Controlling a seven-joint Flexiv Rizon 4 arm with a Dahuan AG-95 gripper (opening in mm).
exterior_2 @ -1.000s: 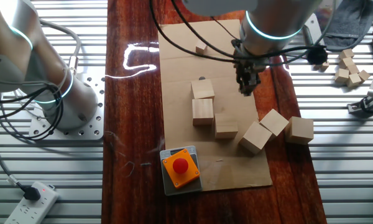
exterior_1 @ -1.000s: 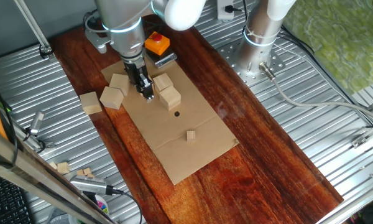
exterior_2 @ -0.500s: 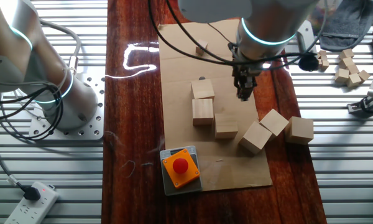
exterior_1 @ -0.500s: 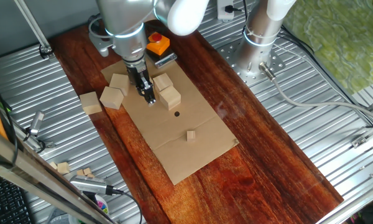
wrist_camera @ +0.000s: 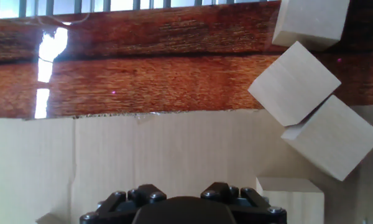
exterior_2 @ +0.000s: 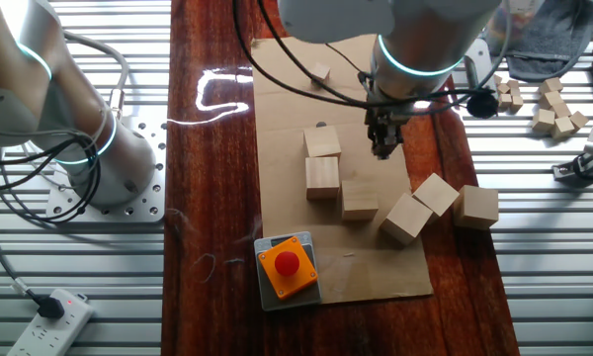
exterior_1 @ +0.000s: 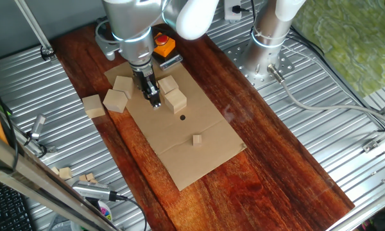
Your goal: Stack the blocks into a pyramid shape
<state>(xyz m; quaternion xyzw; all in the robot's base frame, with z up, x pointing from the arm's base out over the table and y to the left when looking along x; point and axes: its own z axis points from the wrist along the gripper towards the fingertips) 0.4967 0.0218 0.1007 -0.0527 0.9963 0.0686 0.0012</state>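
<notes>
Since the earlier frames my arm has come down a little toward the cardboard, and the blocks lie as they did. My jaws [exterior_2: 381, 150] hang above bare cardboard, empty; the fingers look a little over half open, but I cannot tell for certain from any view. They point down at the flat brown cardboard sheet [exterior_2: 376, 262], just beside a run of three pale plain wooden cubes [exterior_2: 323, 141], [exterior_2: 322, 178], [exterior_2: 359, 198] that lie touching in a crooked line. On the other side sit three more pale wooden cubes [exterior_2: 406, 218], [exterior_2: 438, 193], [exterior_2: 477, 207], bunched at the sheet's edge, the outermost one on the dark red wooden desk [exterior_2: 212, 178]. In the hand view those three fill the right side, turned at angles. On my side of the blocks an orange box with a red button [exterior_2: 286, 267] sits at the sheet's near edge. A much tinier wooden cube [exterior_2: 321, 74] rests alone at the far end of the cardboard.
</notes>
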